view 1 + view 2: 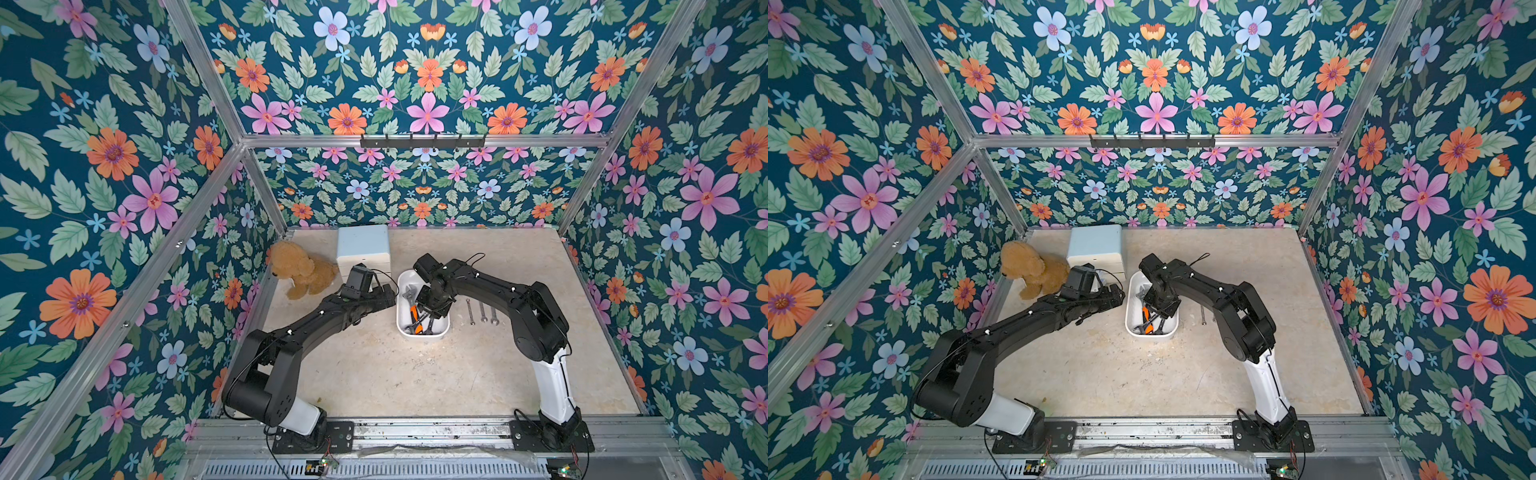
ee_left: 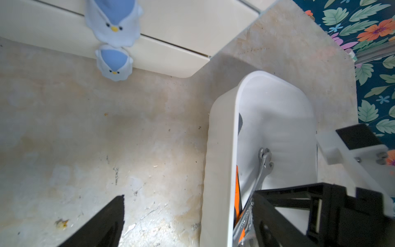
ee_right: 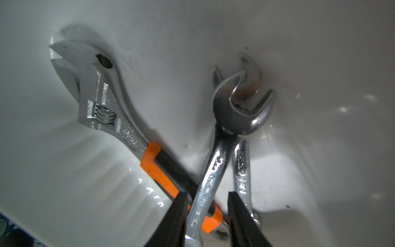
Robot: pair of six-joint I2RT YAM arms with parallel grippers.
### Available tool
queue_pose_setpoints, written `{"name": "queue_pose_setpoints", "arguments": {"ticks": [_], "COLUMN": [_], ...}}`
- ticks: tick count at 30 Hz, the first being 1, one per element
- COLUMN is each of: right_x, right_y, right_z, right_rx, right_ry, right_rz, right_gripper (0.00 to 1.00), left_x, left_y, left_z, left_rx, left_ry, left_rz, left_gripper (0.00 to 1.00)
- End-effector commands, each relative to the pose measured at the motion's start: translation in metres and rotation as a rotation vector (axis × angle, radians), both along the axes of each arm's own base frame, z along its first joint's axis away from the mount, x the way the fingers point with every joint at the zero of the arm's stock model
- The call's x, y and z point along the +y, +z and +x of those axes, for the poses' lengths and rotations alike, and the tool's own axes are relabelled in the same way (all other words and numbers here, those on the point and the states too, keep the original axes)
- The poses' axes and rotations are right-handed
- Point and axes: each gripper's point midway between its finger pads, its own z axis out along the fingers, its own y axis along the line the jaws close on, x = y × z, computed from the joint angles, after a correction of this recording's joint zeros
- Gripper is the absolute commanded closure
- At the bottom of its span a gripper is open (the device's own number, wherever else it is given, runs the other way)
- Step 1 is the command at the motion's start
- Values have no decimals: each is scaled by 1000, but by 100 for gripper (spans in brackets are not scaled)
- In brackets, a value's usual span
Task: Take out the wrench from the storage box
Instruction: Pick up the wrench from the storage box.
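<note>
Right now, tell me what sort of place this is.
Probably a robot test cell, not a real room: an aluminium frame lined with floral wallpaper, two robot arms bolted to a front rail, and staged props on the tabletop, a storage box of wrenches and a teddy bear.

storage box (image 1: 422, 334) white | adjustable wrench (image 3: 119, 119) silver, orange, black | wallpaper (image 1: 124, 166) floral

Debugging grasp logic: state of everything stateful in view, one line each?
storage box: upright, three wrenches inside
right pincer: open, in box
top wrench: straddled by right pincer, ungripped
adjustable wrench: lying underneath
left pincer: open, empty
cabinet drawers: shut
table wrenches: three, lying out
</note>
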Motion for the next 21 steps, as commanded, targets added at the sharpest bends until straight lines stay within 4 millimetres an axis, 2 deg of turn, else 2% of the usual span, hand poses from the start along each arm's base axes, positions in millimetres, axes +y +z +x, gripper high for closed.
{"name": "queue_pose_setpoints", "arguments": {"ticks": [1,9,17,21], "right_x": [-1,4,5,4], "right_y": [-2,-11,-18,-21], "right_z": [-3,-1,2,3], "right_rx": [17,33,32,33], "right_ry": [-17,-6,14,19], "right_rz": [-5,-5,-18,-22], "right_gripper": [63,65,76,77], "left_x": [-2,-1,0,0], "left_y": [2,3,4,4], "left_z": [3,3,3,3], "left_rx": [-15,-21,-24,-27], "left_ry": [-8,-4,-1,-1], "left_rz": [-3,-2,-1,-2], "left_gripper": [4,4,4,4]}}
